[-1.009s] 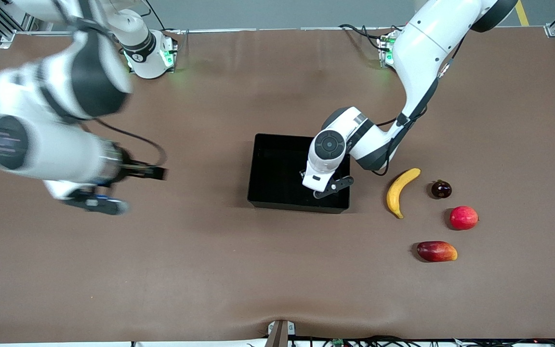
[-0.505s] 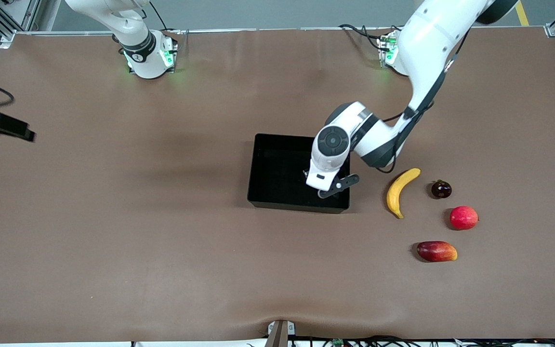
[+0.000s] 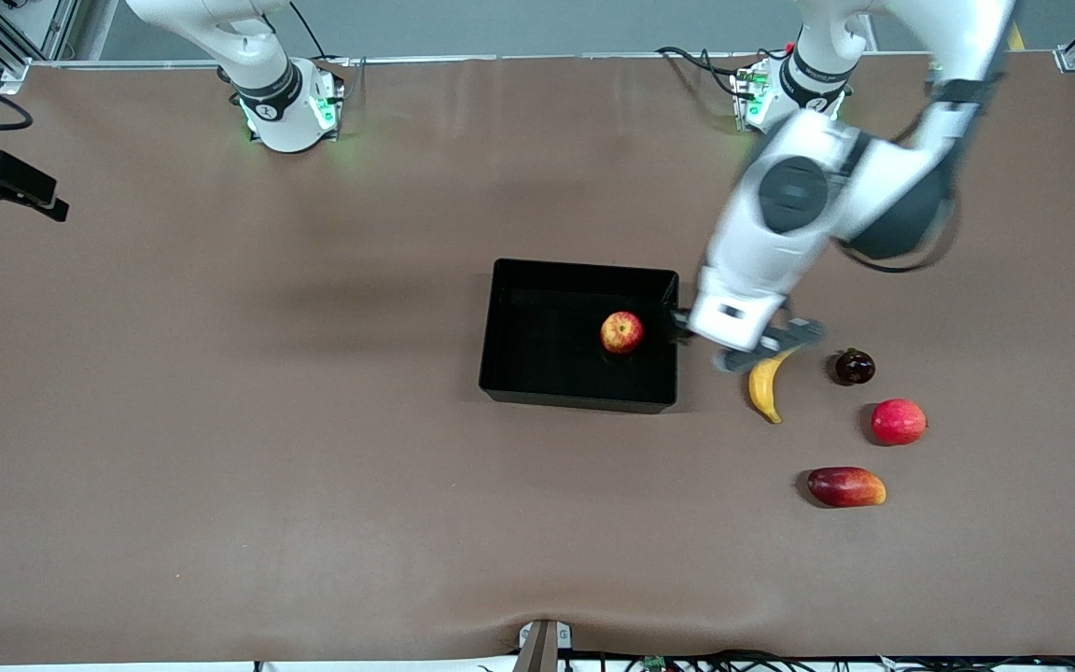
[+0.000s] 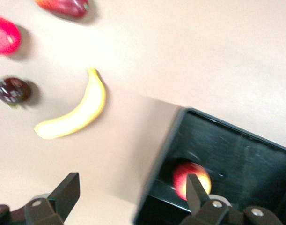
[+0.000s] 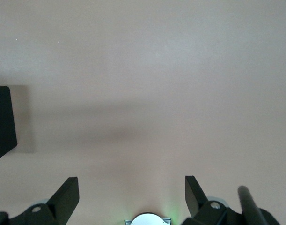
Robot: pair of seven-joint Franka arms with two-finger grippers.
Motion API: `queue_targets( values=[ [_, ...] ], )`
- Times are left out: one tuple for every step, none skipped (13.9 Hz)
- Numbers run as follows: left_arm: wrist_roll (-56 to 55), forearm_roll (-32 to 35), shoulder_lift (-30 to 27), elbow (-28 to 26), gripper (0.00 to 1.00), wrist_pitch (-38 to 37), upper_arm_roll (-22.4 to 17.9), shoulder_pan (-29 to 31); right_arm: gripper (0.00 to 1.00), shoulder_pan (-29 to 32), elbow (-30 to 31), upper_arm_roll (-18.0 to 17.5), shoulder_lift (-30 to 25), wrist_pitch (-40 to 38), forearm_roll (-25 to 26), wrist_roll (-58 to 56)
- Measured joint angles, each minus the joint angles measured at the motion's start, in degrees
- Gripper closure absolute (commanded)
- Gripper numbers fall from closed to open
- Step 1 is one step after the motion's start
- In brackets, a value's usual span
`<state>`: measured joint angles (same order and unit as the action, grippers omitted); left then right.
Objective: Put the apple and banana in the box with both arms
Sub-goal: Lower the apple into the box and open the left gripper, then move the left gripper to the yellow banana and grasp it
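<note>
**Apple in box, left arm heading for banana**

Landmark: the box, mid-worktop.

Right gripper: parked high, well off the box toward the right arm's end of the worktop, at the edge of the front view. Fingers spread apart, empty. This arm waits.

Apple: inside the box, resting on its floor close to the wall on the left arm's side. Done.

Left gripper: up in the air, over the box wall on the left arm's side and the bare worktop just beside it. Fingers released, nothing between them.

Banana: on the worktop just beside the box, toward the left arm's end, untouched; its upper part is hidden under the left gripper in the front view. A dark round fruit, a red round fruit and a mango lie farther out from the box.

Judgement: the step in hand is grasping the banana. Do it well by centring over the banana's middle, turning the wrist so the fingers straddle its narrow width, descending straight and closing gently. Steer clear of the dark fruit nearby.
</note>
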<state>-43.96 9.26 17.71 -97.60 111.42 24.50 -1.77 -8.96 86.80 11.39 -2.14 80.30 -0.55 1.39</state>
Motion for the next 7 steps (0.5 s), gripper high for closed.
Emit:
queue_targets(
  values=[
    [5.55,-0.17,0.34,-0.35,0.0,0.14,-0.07,2.43,0.0,-0.01,0.04,-0.03,-0.06,0.19,0.25,0.02],
    [11.79,-0.21,0.88,-0.71,0.0,0.25,-0.11,4.46,0.0,0.03,-0.23,-0.01,-0.08,0.36,0.54,0.04],
    [18.61,-0.24,1.61,-1.01,0.0,0.35,-0.13,6.27,0.0,0.09,-0.73,0.04,-0.13,0.53,0.8,0.04],
    [25.25,-0.28,2.59,-1.29,0.0,0.49,-0.16,7.86,0.0,0.15,-1.3,0.12,-0.16,0.59,0.97,0.03],
    [30.83,-0.28,3.81,-1.59,0.0,0.79,-0.22,9.07,0.0,0.28,-1.76,0.23,-0.17,0.59,1.07,0.01],
    [34.98,0.03,5.28,-1.91,0.0,1.56,-0.25,9.88,0.0,0.66,-1.87,0.34,-0.16,0.59,1.15,-0.17],
    [37.82,1.09,6.84,-2.5,0.0,3.09,-0.27,10.37,0.0,1.22,-1.85,0.48,-0.15,0.59,1.17,-0.89]
  ],
)
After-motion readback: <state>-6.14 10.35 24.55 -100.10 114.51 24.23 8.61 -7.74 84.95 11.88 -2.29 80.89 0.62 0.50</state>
